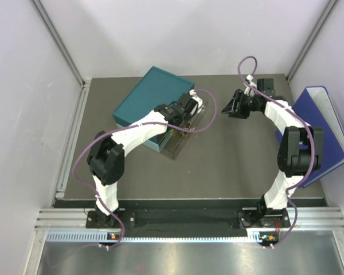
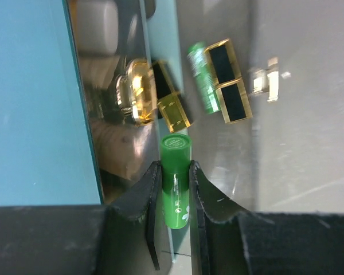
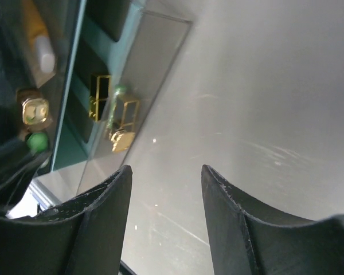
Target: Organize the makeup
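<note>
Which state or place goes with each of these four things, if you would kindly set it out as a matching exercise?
Things:
1. green tube
2. right end effector
3. teal box
4. binder

Places or states:
a. open, holding nothing
b. at the right edge of the table
c. clamped in the left end effector
d. at the back, left of the middle

Pairs: 1-c, 2-a, 3-d, 4-b

Green tube (image 2: pixel 175 179) in left claw (image 2: pixel 175 220)
</note>
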Tool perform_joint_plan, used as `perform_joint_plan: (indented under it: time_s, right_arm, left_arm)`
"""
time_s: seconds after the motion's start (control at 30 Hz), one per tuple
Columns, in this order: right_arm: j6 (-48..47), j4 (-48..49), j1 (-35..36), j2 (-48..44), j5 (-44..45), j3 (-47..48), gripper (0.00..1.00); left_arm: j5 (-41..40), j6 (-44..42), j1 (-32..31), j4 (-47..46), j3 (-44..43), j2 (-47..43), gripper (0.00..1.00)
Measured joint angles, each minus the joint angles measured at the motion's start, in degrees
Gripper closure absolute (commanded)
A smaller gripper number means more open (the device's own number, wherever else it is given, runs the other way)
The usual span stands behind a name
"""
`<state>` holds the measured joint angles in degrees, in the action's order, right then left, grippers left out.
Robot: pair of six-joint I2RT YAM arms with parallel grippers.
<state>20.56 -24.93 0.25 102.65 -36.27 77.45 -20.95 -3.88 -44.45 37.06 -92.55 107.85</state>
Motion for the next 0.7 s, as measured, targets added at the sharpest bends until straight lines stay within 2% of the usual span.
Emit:
perform_joint_plan:
  time_s: [0.1, 0.13, 0.2, 0.23, 0.27, 0.3, 0.37, 0.47, 0.7]
  right_arm:
    - [-0.09, -0.02, 2.32, 1.01, -0.17, 1.14, 0.47]
    - [-0.15, -0.02, 2.97, 1.4, -0.28, 1.44, 0.47]
    - [-0.24, -0.09, 3.87, 2.01, -0.33, 1.75, 0.47]
    - [-0.35, -0.04, 4.31, 2.25, -0.33, 1.77, 0.47]
    - [-0.39, -0.11, 4.7, 2.51, -0.33, 1.77, 0.47]
    - [-0.39, -0.11, 5.11, 2.84, -0.33, 1.79, 0.47]
    - [-0.42, -0.17, 5.55, 3.26, -0.33, 1.79, 0.47]
    - [-0.39, -0.11, 6.23, 3.96, -0.33, 1.79, 0.46]
    - [0.11, 0.17, 8.02, 6.23, -0.74, 2.27, 0.46]
  left_arm:
    - [0.74, 0.33, 1.62, 0.74, 0.22, 1.2, 1.0]
    - [1.03, 0.5, 1.66, 0.74, 0.22, 1.42, 0.96]
    - [1.73, 0.76, 1.51, 0.74, 0.24, 1.73, 0.65]
    - [2.12, 0.92, 1.33, 0.72, 0.24, 1.9, 0.54]
    - [2.32, 1.16, 1.22, 0.72, 0.24, 2.12, 0.34]
    - [2.51, 1.14, 1.2, 0.7, 0.24, 2.36, 0.3]
    - [3.39, 1.51, 0.85, 0.52, 0.24, 2.73, 0.22]
    - [3.39, 2.23, 0.46, 0.28, 0.22, 3.19, 0.18]
    - [6.82, 2.16, 1.05, 0.2, -0.42, 3.3, 0.17]
